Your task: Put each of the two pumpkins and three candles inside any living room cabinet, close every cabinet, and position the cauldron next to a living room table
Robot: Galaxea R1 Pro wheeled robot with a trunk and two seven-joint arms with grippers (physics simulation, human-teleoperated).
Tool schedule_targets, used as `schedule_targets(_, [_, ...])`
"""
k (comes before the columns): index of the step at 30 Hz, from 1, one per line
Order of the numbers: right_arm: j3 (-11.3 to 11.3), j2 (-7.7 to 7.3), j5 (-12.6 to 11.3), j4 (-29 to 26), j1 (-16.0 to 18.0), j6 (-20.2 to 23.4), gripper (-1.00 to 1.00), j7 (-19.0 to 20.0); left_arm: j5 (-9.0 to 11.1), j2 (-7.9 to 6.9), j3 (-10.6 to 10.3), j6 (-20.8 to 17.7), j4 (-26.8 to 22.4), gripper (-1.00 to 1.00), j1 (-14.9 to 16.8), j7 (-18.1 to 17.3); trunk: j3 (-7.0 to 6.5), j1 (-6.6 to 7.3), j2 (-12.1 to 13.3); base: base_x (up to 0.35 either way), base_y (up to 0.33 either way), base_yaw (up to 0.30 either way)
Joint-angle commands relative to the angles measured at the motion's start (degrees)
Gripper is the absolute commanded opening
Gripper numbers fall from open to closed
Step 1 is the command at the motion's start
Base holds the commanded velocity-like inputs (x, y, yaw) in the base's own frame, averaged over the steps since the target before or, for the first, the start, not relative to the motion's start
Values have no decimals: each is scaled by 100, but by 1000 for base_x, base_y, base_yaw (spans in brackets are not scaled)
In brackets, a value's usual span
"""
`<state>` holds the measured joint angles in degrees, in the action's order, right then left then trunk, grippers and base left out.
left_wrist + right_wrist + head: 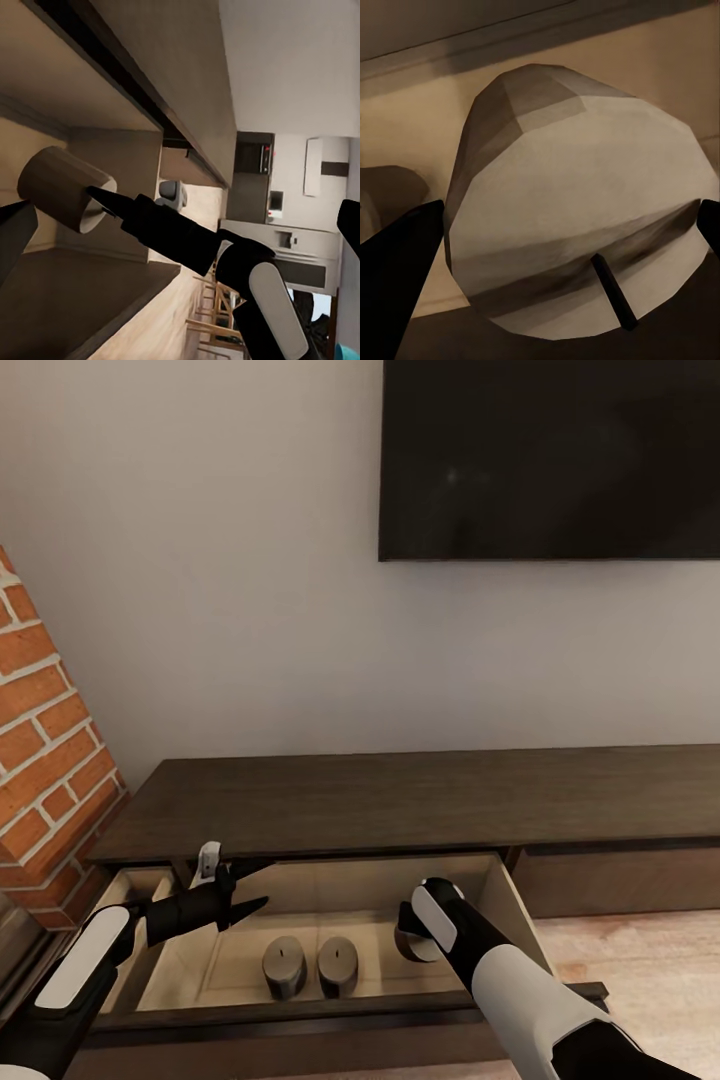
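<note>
1. Right tool point(566, 225) straddles a third candle point(577, 202) over the open drawer point(520, 920) of the cabinet point(400, 800); contact unclear. Left tool point(235, 895) is spread, empty.
2. Two candles point(285, 965) already stand inside.
3. Candle prob. light, rigid, smooth; grip mid-body across its round side.
</note>
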<state>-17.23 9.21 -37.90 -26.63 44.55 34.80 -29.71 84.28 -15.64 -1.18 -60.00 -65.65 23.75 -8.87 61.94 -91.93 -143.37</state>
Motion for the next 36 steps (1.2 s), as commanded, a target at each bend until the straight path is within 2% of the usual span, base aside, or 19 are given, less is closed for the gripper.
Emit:
schedule_targets(1, [0,1,1,0,0,0,-100,0,0,0,3,0,0,100,-1,0,22,-3,-1,3,0,0])
schedule_targets(9, [-8,11,2,0,1,-3,-100,0,3,0,20,0,0,100,-2,0,199,-23,-12,0,0,0])
schedule_targets(14, [-12,13,2,0,1,-8,-100,0,2,0,21,0,0,100,-2,0,199,-23,-12,0,0,0])
schedule_targets(15, [-14,15,2,0,-2,-8,100,0,3,0,21,0,0,100,-2,0,199,-23,-12,0,0,0])
schedule_targets(21, [-17,12,2,0,-4,-9,100,0,5,0,21,0,0,100,-2,0,199,-23,-12,0,0,0])
schedule_targets(34, [-10,11,2,0,-7,-9,100,0,6,-9,38,0,8,100,-2,0,-89,10,5,0,0,0])
schedule_targets(36, [-9,11,2,0,-3,-9,100,0,4,-9,39,0,8,100,-2,0,-89,10,5,-17,0,0])
